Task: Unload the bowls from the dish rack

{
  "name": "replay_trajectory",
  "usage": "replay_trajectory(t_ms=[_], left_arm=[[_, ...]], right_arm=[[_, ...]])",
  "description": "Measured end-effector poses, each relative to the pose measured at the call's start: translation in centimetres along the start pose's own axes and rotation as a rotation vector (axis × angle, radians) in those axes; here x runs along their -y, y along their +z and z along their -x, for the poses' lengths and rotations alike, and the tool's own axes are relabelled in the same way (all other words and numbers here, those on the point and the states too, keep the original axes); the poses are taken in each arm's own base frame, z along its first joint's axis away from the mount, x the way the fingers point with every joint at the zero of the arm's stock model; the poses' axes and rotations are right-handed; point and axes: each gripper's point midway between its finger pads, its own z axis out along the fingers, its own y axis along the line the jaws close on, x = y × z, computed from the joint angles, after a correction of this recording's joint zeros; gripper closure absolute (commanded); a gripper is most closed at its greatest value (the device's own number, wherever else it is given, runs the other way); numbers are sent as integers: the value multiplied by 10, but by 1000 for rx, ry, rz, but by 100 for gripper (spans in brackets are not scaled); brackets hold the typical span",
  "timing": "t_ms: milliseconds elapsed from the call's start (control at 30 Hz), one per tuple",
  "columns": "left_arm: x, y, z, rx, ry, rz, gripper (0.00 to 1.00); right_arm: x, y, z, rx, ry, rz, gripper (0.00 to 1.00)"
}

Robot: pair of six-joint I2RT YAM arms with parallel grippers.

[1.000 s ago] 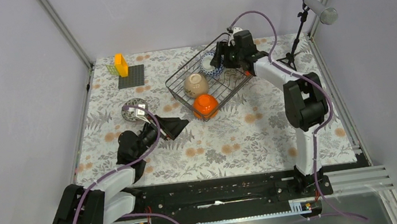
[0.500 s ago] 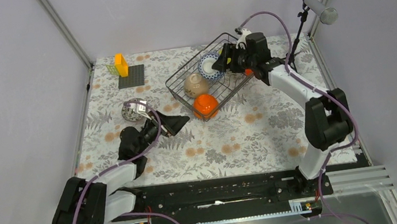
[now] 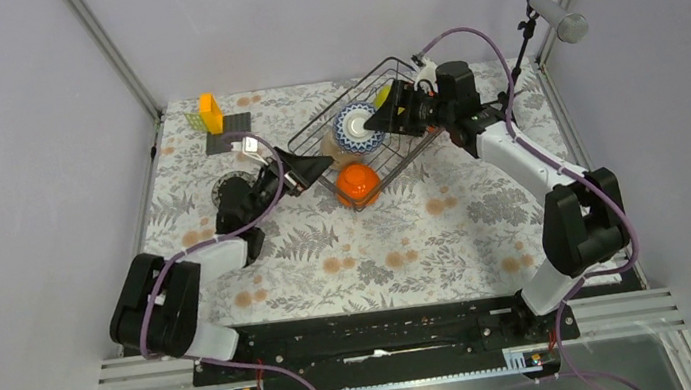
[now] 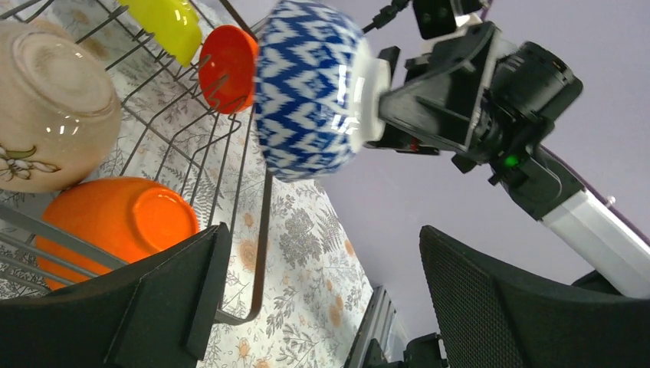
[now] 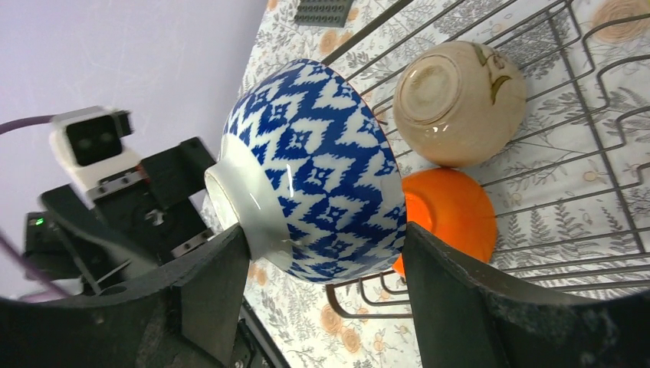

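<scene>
Left gripper (image 3: 311, 167) is hovering wide open with nothing between its fingers. It is sitting just off the left side of the dish rack (image 3: 401, 147) and pointing toward it.

Far left: orange block (image 3: 210, 112) is standing at the far left corner of a flat dark plate (image 3: 230, 132). Nearer, a lone bowl (image 3: 220, 186) is sitting on the floral cloth (image 3: 408, 237) outside the rack. The left arm is partly hiding it, so its colour is hard to tell.

Middle: the rack is lying askew toward the far side of the table. At its near end an orange bowl (image 3: 357, 183) is resting with its bottom showing. A beige bowl (image 5: 460, 103) is lying just beyond it, foot ring showing, and the two are looking in contact from the right wrist view. At the far end a yellow-green bowl (image 4: 165, 23) and a second orange bowl (image 4: 228, 67) are leaning side by side among the wires.

The blue-white bowl (image 3: 353, 125) is hanging upside down over the rack, apart from the other bowls. Its white foot is facing up, and the right gripper (image 5: 322, 245) is clamping the bowl between its fingers. Exact contact at the rim is unclear.

Far right: a microphone stand (image 3: 555, 16) is standing at the table's far corner.
</scene>
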Motion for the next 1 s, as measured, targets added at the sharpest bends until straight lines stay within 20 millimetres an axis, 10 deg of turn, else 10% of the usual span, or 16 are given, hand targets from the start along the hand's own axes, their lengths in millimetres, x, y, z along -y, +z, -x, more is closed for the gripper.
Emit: replay_trajectory(t_ms=[233,567,1000], left_arm=[[-29,12,-2,-9,-98,19,3],[-15,23,2,-7,-153,-138,6],[11,31,6,-40,-132,-232,43]], right_arm=[[-14,-2,-5,-34,50,63,54],[-21,-4,-23,-101,118,128,54],[-28,0,-31,-131,184,215,54]])
